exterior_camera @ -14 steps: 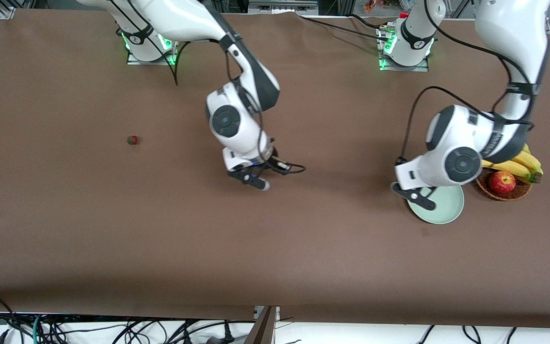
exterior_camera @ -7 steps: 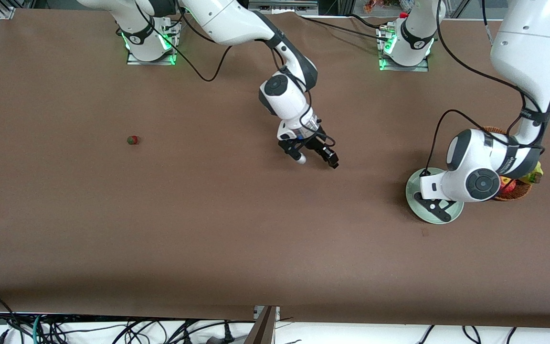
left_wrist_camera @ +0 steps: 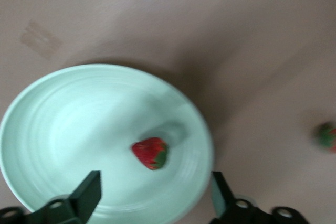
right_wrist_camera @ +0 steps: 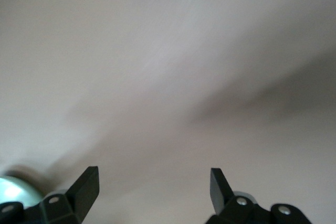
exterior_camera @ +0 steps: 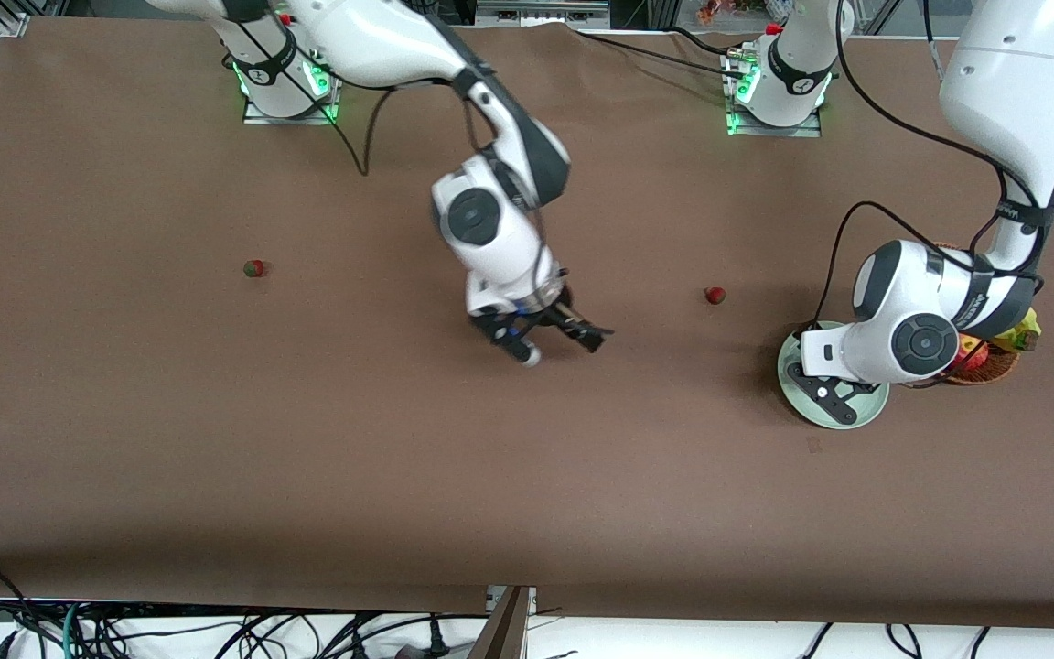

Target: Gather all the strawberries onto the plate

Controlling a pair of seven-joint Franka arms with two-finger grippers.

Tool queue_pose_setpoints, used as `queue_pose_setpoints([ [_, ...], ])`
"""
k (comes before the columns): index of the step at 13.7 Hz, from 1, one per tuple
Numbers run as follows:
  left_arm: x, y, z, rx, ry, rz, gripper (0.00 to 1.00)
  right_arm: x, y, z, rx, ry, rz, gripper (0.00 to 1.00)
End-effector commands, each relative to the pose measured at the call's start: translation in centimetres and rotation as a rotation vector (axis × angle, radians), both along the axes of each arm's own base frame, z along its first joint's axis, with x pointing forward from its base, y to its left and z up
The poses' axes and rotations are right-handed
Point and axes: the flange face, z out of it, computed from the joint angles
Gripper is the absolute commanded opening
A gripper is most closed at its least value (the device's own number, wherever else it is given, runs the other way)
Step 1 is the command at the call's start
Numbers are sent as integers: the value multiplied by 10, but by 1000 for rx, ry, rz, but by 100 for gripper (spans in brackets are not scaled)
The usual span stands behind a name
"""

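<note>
I see the left gripper (exterior_camera: 827,395) over the smooth, round mint plate (exterior_camera: 867,411), fingers spread and empty, with one red berry (left_wrist_camera: 151,153) lying in the plate. The right gripper (exterior_camera: 556,343) hangs released over bare brown cloth mid-table. Two more small berries sit on the cloth: one (exterior_camera: 715,295) near the plate, one (exterior_camera: 254,268) toward the right arm's end.

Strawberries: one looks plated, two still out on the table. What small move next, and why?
Probably swing the open left gripper toward the strawberry near the plate. It lies on the table close by, short of the plate. The left gripper, open over the plate, has the plated strawberry under it.
</note>
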Motion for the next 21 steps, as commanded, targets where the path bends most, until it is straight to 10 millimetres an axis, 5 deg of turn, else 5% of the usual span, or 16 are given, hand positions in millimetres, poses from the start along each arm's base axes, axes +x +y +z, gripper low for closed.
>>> queue_pose_setpoints([
  [1, -18, -33, 38, -21, 39, 122, 100, 13, -106, 24, -119, 108, 233, 94],
  [5, -63, -76, 49, 87, 62, 326, 100, -9, -299, 19, -172, 156, 480, 94],
  [10, -156, -106, 3, 130, -39, 436, 100, -69, -453, -42, -147, 142, 565, 94],
  [15, -202, -115, -52, 69, -59, 442, 100, -131, -493, -112, -199, 158, 511, 94],
  [21, -215, -125, -79, 41, -29, 430, 99, -136, -499, -130, -247, 144, 488, 74],
])
